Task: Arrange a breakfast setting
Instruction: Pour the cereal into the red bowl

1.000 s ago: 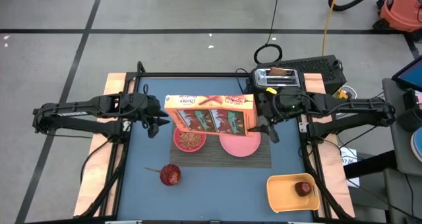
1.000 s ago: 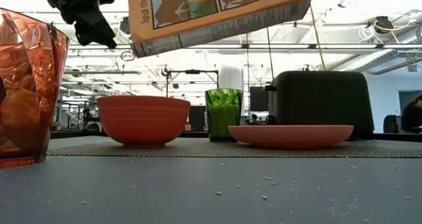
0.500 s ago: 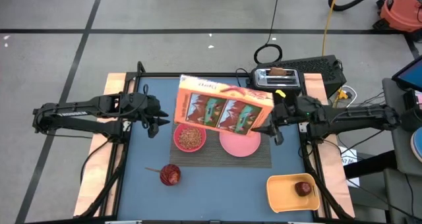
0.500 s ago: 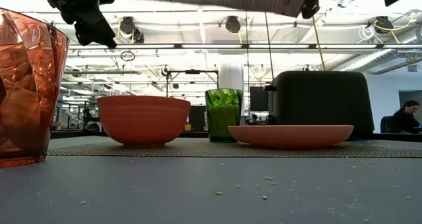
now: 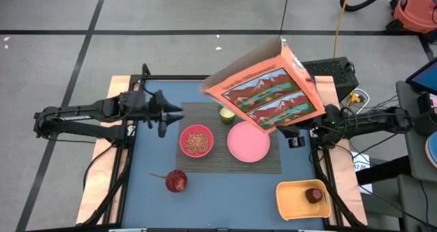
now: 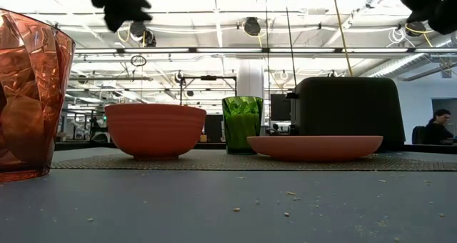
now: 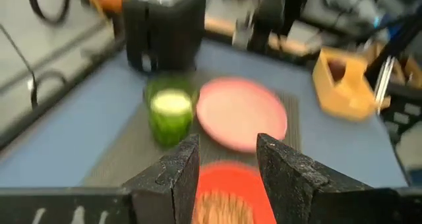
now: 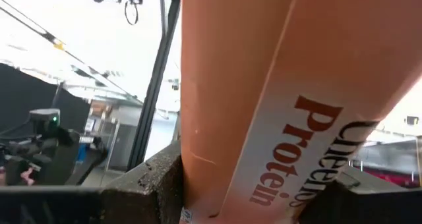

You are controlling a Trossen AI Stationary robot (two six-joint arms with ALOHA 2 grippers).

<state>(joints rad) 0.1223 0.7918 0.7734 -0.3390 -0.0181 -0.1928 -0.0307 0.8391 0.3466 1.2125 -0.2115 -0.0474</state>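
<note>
Green cup [image 5: 227, 114] on mat; black toaster [image 6: 349, 107]; orange tray [image 5: 302, 198].

the high view looks straight down on the whole blue-topped table [image 5: 147, 191], well above it. the low view sits at table-top height on the near side, facing level across to the room behind. both share the round pink-red bowl [image 5: 196, 141] [image 6: 155, 130], the flat pink plate [image 5: 248, 141] [image 6: 314, 147] and the green ribbed cup [image 5: 226, 114] [image 6: 243, 123]. the left wrist view faces right across the same three, close in. the right wrist view looks upward, pressed near the orange cardboard cereal box [image 8: 264, 85].
</note>
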